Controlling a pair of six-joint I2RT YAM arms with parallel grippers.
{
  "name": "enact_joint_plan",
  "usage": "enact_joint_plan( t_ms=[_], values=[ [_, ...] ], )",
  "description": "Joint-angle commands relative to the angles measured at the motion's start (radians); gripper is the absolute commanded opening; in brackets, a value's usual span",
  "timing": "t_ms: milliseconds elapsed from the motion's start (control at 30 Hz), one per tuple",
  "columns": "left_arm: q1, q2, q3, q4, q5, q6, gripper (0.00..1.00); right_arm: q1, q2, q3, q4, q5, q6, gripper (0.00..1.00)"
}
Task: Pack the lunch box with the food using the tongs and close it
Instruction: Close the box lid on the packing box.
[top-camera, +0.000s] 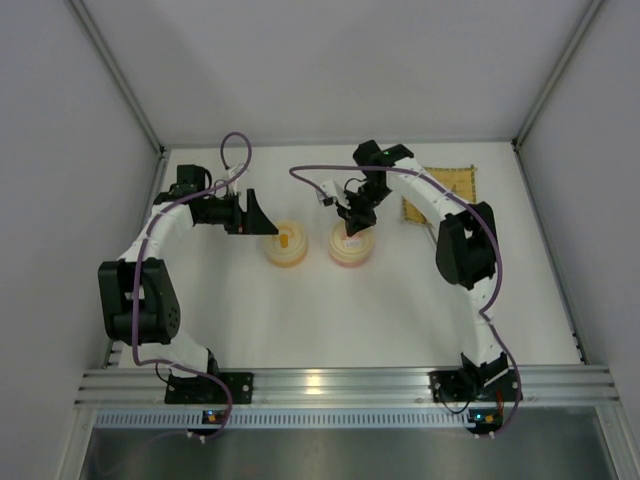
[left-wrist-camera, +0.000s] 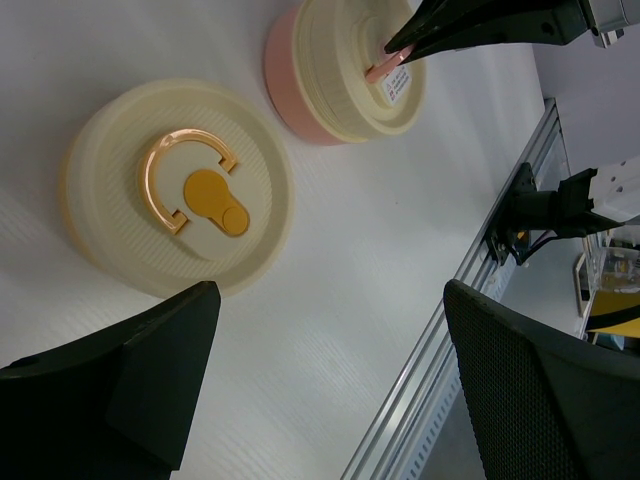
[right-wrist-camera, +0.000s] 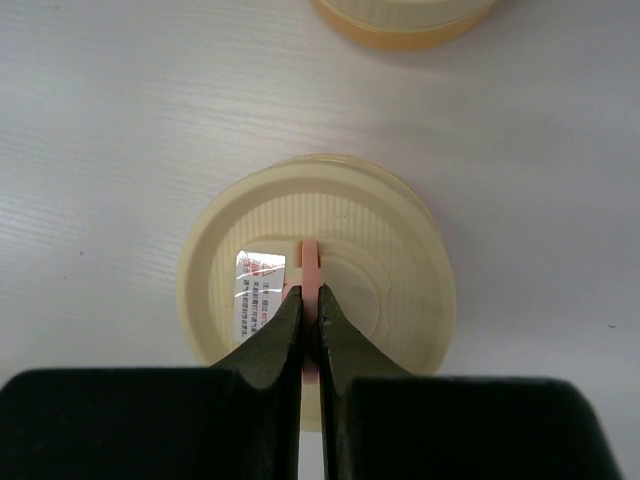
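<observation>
- While the left gripper (left-wrist-camera: 330, 300) hangs wide open and holds nothing, at the left of the top view, the orange box (top-camera: 285, 245) sits just to its right. Its lid is on and its curved orange handle (left-wrist-camera: 180, 175) lies flat.
- A little to the right, in the middle of the top view, sits the pink box (top-camera: 350, 248), lid (right-wrist-camera: 380, 230) on too.
- Right above it is the right gripper (right-wrist-camera: 310, 300), fingers shut tight on the thin pink handle (right-wrist-camera: 311, 262). This handle runs up and down in the right wrist frame, squeezed from left and right. I think the lid must go straight up, and the right arm is the near one.
- White table (top-camera: 330, 320) below both boxes gives room to set a lid down.
- Upper right lies the yellow mat (top-camera: 440, 192), close to the back edge.
- I cannot see any food or tongs.
</observation>
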Motion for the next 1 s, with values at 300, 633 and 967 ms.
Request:
enact_joint_plan(
  t_ms=[300, 633, 967],
  values=[
    [0.002, 0.006, -0.012, 0.034, 0.039, 0.014, 0.98, -0.005, 0.044, 0.083, 0.035, -0.038, 0.008, 0.0],
    [0.002, 0.008, -0.012, 0.037, 0.036, 0.014, 0.98, -0.001, 0.017, 0.06, 0.033, -0.043, 0.012, 0.0],
    [0.003, 0.009, -0.008, 0.037, 0.036, 0.006, 0.98, 0.007, -0.048, -0.016, 0.058, -0.041, 0.008, 0.0]
  ],
)
